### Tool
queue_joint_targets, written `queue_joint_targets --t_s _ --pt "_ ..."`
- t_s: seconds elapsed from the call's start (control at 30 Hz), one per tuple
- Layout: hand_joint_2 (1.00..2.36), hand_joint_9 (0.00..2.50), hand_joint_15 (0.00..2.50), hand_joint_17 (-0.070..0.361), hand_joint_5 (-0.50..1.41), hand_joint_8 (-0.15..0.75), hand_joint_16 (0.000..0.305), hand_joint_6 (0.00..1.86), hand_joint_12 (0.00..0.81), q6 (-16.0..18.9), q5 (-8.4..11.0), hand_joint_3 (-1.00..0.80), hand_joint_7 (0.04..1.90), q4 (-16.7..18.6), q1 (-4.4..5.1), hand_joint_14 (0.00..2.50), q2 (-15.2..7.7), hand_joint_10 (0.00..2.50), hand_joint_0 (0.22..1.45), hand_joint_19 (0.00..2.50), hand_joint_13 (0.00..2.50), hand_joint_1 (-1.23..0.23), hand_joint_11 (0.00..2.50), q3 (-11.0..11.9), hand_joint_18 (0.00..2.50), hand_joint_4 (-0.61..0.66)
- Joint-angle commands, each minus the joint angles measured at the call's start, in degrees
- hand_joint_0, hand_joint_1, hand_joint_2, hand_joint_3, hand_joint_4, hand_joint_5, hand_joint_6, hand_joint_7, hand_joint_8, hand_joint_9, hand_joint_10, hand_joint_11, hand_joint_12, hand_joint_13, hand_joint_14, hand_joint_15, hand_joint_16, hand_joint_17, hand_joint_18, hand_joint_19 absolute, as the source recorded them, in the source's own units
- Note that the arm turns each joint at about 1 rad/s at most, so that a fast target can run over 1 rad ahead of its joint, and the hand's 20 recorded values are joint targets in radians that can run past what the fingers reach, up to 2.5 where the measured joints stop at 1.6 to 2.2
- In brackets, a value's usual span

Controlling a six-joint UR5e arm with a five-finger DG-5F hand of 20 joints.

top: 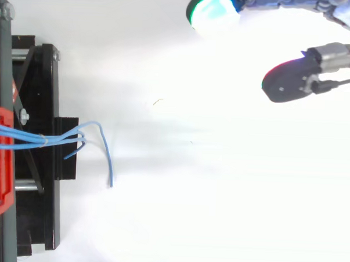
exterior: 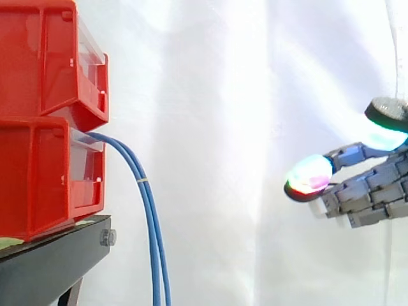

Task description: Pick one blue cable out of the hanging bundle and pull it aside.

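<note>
Approach step — my robot hand hangs well out from the red bins, fingers spread apart, holding nothing. The blue cables dangle just below the bins' front. Next, I reckon: close in and pinch a single strand.

glossy red plastic bins, matt black metal stand, smooth blue plastic-sheathed cables, soft white cloth curtain, grey metal-look hand

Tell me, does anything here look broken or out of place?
Nothing looks damaged. The blue cables hang in a tidy bundle from the lower red bin; from above, one cable end curls away from the rest. The hand hovers open, well clear of them.
</note>
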Motion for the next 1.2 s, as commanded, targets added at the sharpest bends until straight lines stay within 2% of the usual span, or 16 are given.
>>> queue_joint_targets --t_s 0.0,0.07,0.27,0.37,0.4,0.47,0.5,0.53,0.6,0.67,0.7,0.73,0.83,1.0,1.1,1.17 --pt "1.0 0.42 0.04 0.114 -0.22 0.234 0.051 0.5 0.304 -0.25 2.13 -0.5 0.66 2.48 0.29 0.0 -1.67 0.0 0.48 0.13 0.12 -0.63 0.0 0.03 0.0 0.18" --pt "1.0 0.43 0.04 0.114 -0.22 0.235 0.05 0.5 0.304 -1.13 3.09 -0.5 0.66 3.54 0.56 0.0 -2.03 0.0 0.48 0.13 0.12 -0.62 0.0 0.03 0.0 0.18" --pt "1.0 0.43 0.05 0.113 -0.22 0.235 0.05 0.5 0.304 -7.28 9.77 -0.5 0.67 7.06 1.44 0.0 -2.03 0.0 0.48 0.12 0.13 -0.62 0.0 0.03 0.0 0.18" --pt "1.0 0.44 0.05 0.113 -0.22 0.234 0.05 0.5 0.304 -9.22 10.92 -0.5 0.67 8.64 1.79 0.0 -2.29 0.0 0.48 0.13 0.13 -0.62 0.0 0.12 0.0 0.18" --pt "1.0 0.44 0.04 0.113 -0.22 0.235 0.05 0.5 0.304 -9.83 11.18 -0.5 0.67 9.34 1.96 0.0 -3.17 0.0 0.48 0.13 0.13 -0.62 0.0 0.65 0.0 0.18" --pt "1.0 0.44 0.05 0.113 -0.22 0.235 0.05 0.5 0.304 -9.04 11.18 -0.5 0.67 8.55 1.96 0.0 -4.4 0.0 0.48 0.13 0.13 -0.62 0.0 3.29 0.0 0.18" --pt "1.0 0.44 0.04 0.113 -0.22 0.236 0.05 0.5 0.304 -8.6 11.0 -0.5 0.67 7.41 1.96 0.0 -4.84 0.0 0.48 0.13 0.13 -0.62 0.0 4.25 0.0 0.18" --pt "1.0 0.44 0.05 0.113 -0.22 0.235 0.05 0.5 0.304 -7.55 10.39 -0.5 0.67 3.89 2.05 0.0 -5.19 0.0 0.48 0.13 0.13 -0.62 0.0 6.19 0.0 0.18" --pt "1.0 0.44 0.04 0.112 -0.22 0.235 0.05 0.5 0.304 -7.02 9.6 -0.5 0.67 0.46 2.14 0.0 -6.24 0.0 0.48 0.13 0.13 -0.62 0.0 8.12 0.0 0.19" --pt "1.0 0.44 0.04 0.112 -0.22 0.235 0.05 0.5 0.304 -6.49 9.25 -0.5 0.67 -1.47 2.14 0.0 -6.33 0.0 0.48 0.13 0.13 -0.62 0.0 9.61 0.0 0.18" --pt "1.0 0.44 0.04 0.112 -0.22 0.235 0.05 0.5 0.303 -6.05 8.46 -0.5 0.67 -2.79 2.14 0.0 -7.56 0.0 0.48 0.13 0.13 -0.62 0.0 10.58 0.0 0.19" --pt "1.0 0.44 0.04 0.112 -0.22 0.237 0.05 0.5 0.303 -6.05 8.46 -0.5 0.67 -2.79 2.14 0.0 -7.83 0.0 0.48 0.13 0.13 -0.62 0.0 11.28 0.0 0.18" --pt "1.0 0.45 0.05 0.111 -0.21 0.238 0.05 0.5 0.302 -3.5 6.52 -0.5 0.67 -3.32 2.14 0.0 -9.32 0.0 0.48 0.13 0.14 -0.62 0.0 12.25 0.0 0.19" --pt "1.0 0.46 0.05 0.111 -0.21 0.236 0.049 0.5 0.302 -3.41 4.5 -0.5 0.67 -2.35 2.75 0.0 -9.76 0.0 0.48 0.13 0.14 -0.61 0.0 12.25 0.0 0.19" --pt "1.0 0.46 0.05 0.111 -0.21 0.237 0.049 0.5 0.301 -3.59 2.3 -0.5 0.68 -2.09 3.37 0.0 -9.85 0.0 0.48 0.14 0.14 -0.61 0.02 12.25 0.0 0.19" --pt "1.0 0.46 0.05 0.11 -0.21 0.236 0.049 0.5 0.301 -3.77 2.04 -0.5 0.67 -1.65 3.46 0.0 -10.11 0.0 0.48 0.13 0.14 -0.61 0.01 12.25 0.0 0.19"
